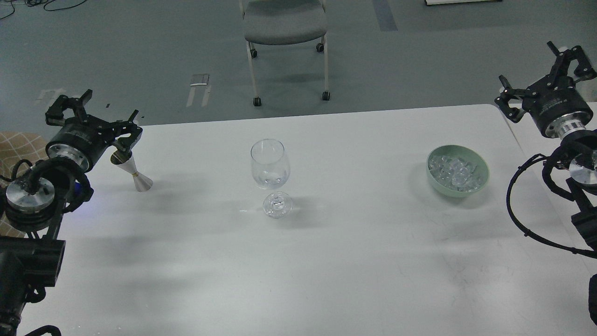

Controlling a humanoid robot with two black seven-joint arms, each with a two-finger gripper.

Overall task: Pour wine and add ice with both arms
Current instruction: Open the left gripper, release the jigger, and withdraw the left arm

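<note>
A clear wine glass stands at the table's middle with a little clear wine at the bottom of its bowl. A silver jigger stands upright on the table at the left. My left gripper is open and empty, raised above and just left of the jigger, apart from it. A green bowl at the right holds many clear ice cubes. My right gripper is open and empty, raised beyond the table's right far corner, above and right of the bowl.
The white table spans the view, with its far edge just behind the glass and bowl. A grey wheeled chair stands on the floor beyond. A tan checked cushion lies at the left edge.
</note>
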